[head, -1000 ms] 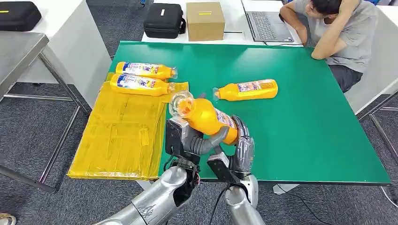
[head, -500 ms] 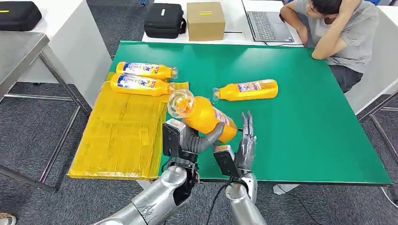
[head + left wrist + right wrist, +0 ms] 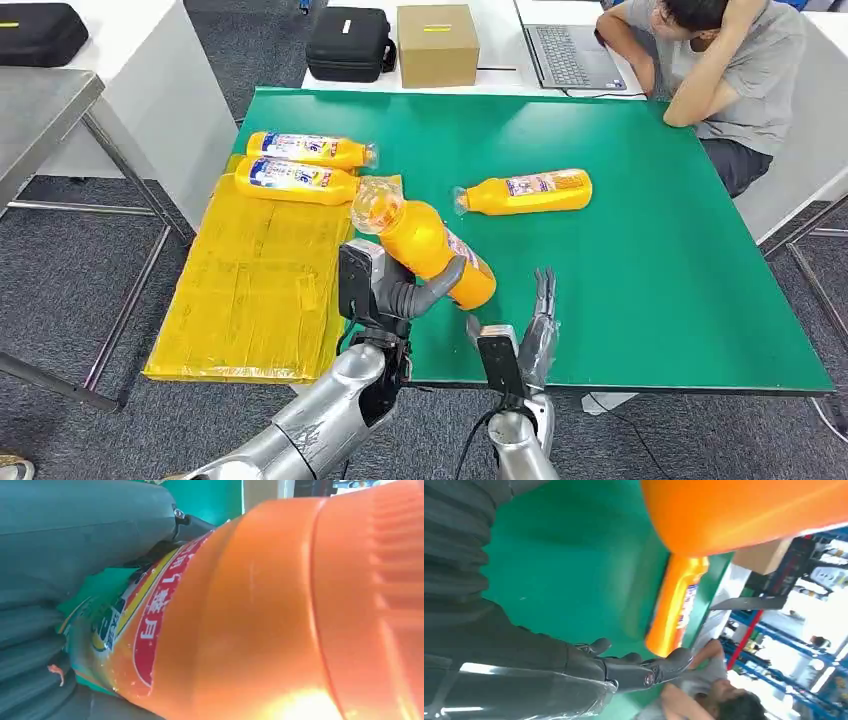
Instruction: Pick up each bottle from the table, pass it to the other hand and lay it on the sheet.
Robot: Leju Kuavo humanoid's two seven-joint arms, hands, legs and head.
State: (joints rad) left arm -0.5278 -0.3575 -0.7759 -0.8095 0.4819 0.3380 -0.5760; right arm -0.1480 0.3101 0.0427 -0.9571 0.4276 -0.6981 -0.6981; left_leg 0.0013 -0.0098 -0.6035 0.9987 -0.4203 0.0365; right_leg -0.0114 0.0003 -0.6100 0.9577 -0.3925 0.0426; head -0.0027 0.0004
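Lab or test room, office-like. Grey carpet floor (image 3: 80, 270) throughout. Green-topped work table (image 3: 640, 260) at centre, on metal legs. White desks at 12 o'clock carry a laptop (image 3: 568, 55), a cardboard box (image 3: 437, 45) and a black zip case (image 3: 348, 43). A seated person (image 3: 725, 70) leans there at 1 o'clock. Steel table (image 3: 40, 110) at 10 o'clock. Blue metal racking (image 3: 784, 645) visible in the right wrist view.

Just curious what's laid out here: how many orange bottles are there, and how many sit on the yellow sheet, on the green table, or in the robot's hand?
On yellow sheet: 2
On green table: 1
In left hand: 1
Total: 4 orange bottles
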